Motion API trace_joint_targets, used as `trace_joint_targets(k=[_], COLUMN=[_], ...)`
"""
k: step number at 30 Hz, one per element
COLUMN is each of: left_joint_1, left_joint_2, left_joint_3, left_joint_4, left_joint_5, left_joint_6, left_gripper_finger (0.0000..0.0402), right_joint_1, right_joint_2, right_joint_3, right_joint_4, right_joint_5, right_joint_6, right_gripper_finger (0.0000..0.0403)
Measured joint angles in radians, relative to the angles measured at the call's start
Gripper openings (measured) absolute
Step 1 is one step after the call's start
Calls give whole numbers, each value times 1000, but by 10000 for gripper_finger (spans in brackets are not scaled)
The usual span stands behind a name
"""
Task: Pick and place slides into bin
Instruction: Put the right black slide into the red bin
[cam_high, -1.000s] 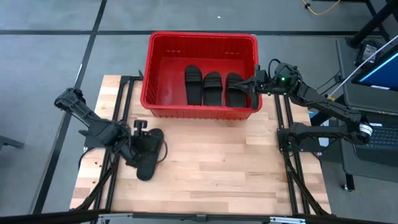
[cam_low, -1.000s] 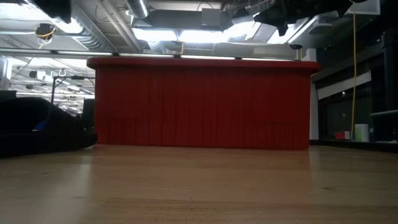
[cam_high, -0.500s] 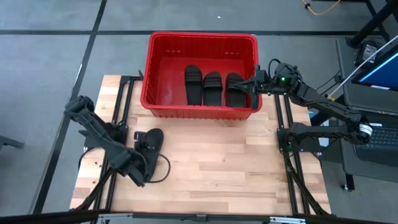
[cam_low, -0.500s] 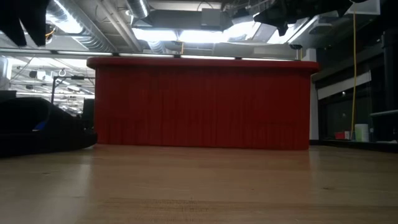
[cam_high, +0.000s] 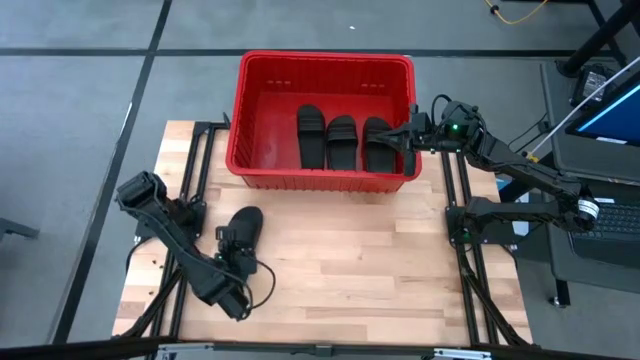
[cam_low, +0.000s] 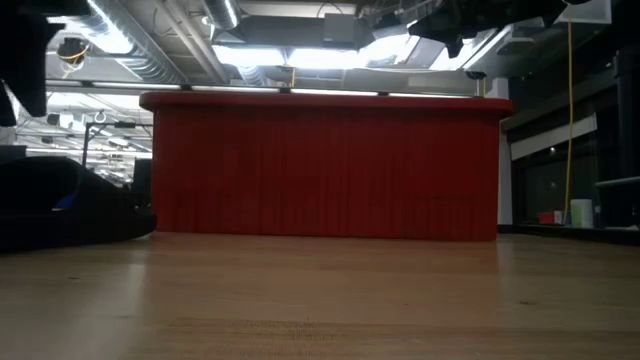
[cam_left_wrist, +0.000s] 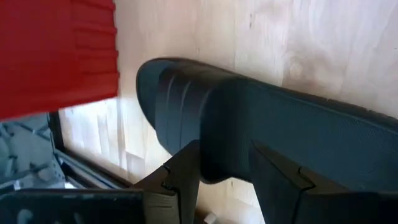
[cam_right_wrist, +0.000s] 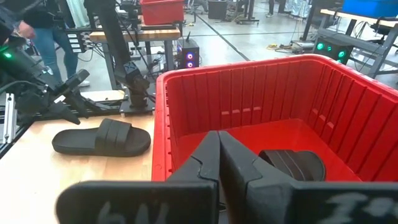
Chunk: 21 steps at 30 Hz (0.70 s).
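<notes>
One black slide (cam_high: 246, 225) lies flat on the wooden table, sole down, left of centre; it also shows in the left wrist view (cam_left_wrist: 311, 134) and the right wrist view (cam_right_wrist: 102, 138). Three more slides (cam_high: 342, 140) lie side by side on the floor of the red bin (cam_high: 325, 57). My left gripper (cam_high: 238, 256) is at the table slide's near end and points toward the far edge. It is open, with both fingers over one long side of the slide (cam_left_wrist: 225, 155). My right gripper (cam_high: 402, 137) is shut and empty above the bin's right rim. My left gripper has its two fingers (cam_left_wrist: 183, 177) spaced along the slide's length, one by the strap and one over the footbed, slanting down from the table's near side. The slide lies flat on the table. I cannot tell whether the fingers touch it.
The bin stands at the table's far edge and fills the middle of the low view (cam_low: 325, 170). Bare wood (cam_high: 380, 270) spreads right of the slide. Metal arm frames (cam_high: 470, 260) run along both side edges. A second table and a person show beyond the table (cam_right_wrist: 37, 31).
My left arm has swung toward the table's near edge. Its gripper has moved from the slide's left side to its near end and has turned toward the far edge. The slide has stayed where it was.
</notes>
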Motion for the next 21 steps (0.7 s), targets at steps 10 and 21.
trace_joint_targets(k=[10, 21], left_joint_1=[-44, -23], left_joint_2=[-5, -9], left_joint_3=[-98, -213], left_joint_4=[-1, 106], left_joint_5=[-55, -40], left_joint_6=[-126, -178], left_gripper_finger=[129, 129], right_joint_1=[0, 3], right_joint_2=[0, 0], right_joint_3=[0, 0], right_joint_4=[0, 0], right_joint_5=[0, -1], right_joint_6=[3, 29], right_gripper_finger=[6, 6])
